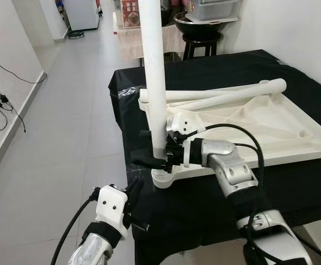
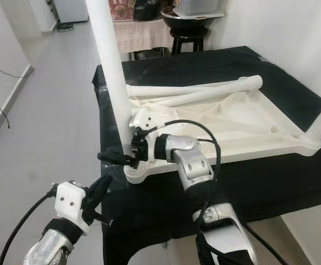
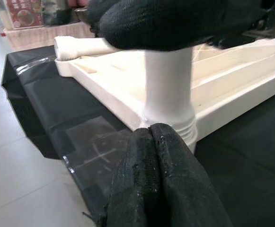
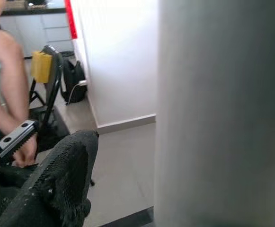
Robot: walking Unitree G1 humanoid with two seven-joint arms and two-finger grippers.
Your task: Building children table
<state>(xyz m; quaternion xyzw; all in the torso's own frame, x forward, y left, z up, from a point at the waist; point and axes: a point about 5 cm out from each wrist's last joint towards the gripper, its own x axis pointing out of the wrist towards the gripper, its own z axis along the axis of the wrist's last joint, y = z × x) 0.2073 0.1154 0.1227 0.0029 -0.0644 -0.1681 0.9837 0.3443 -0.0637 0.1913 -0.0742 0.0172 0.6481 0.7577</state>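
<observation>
Upright white plastic table leg (image 1: 154, 72): seated in near-left corner socket of upturned white children's table frame (image 1: 270, 130) on black-covered tabletop (image 1: 215, 72). Right hand (image 1: 156, 150): open around leg's lower part. Left hand (image 1: 133, 190): fingers together, at tabletop edge below. Two loose white legs (image 1: 226, 94): lying across frame's far side.

One white tabletop (image 1: 270, 130) is lying upside down; two loose white legs (image 1: 226, 94) are resting across it; two more legs (image 1: 154, 77) are standing upright at its corners; one black stool (image 1: 201, 44) is standing beyond; two grippers (image 1: 157, 160) are showing.
</observation>
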